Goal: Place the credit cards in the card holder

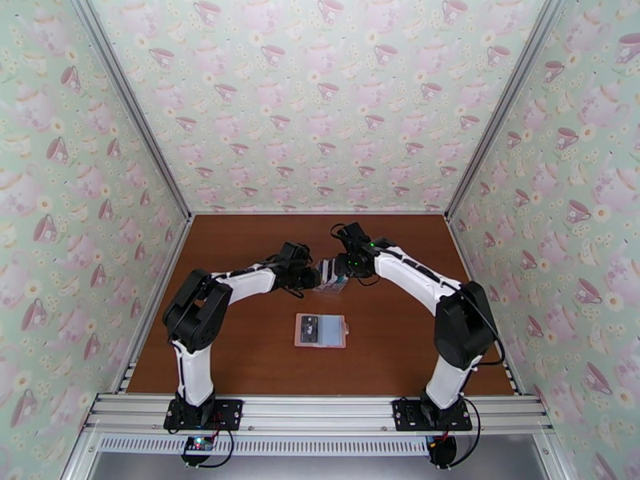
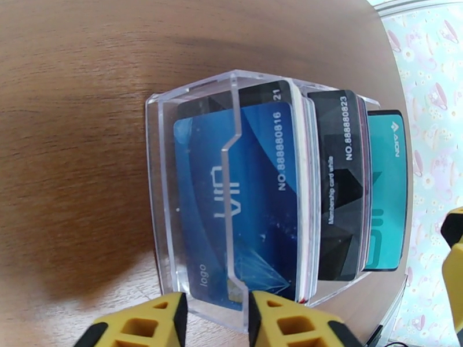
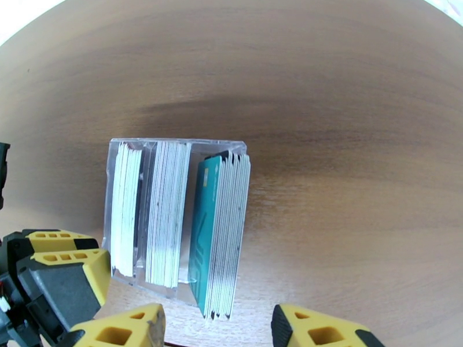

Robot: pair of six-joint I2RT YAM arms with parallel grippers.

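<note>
Right gripper (image 3: 217,322) of mine stood wide, its 2 fingers either side of the teal-faced stack (image 3: 223,226) of credit cards (image 3: 165,215), touching nothing that I could see. That stack sat in the 3 o'clock slot of the clear rack (image 3: 173,143), the outermost of 3. I judged it the easiest to pinch without disturbing the others.

Left gripper (image 2: 217,310) was narrow and astride the rack's front wall at 6 o'clock in its wrist view. I could not tell whether it actually pinched the plastic. I judged it was there to brace the rack, so nothing slid when a card came out.

The credit cards stood on edge, faces turned toward 9 and 3 o'clock in the right wrist view, their upper edges running 12 to 6. In the left wrist view their long axis also ran 12 to 6.

The card holder (image 1: 321,330) lay open and flat on the surface (image 1: 240,346). It was at 6 o'clock from the rack in the top view and apart from it, with its long axis 9 to 3 and its clear sleeves up. Whether it held any cards I could not tell.
</note>
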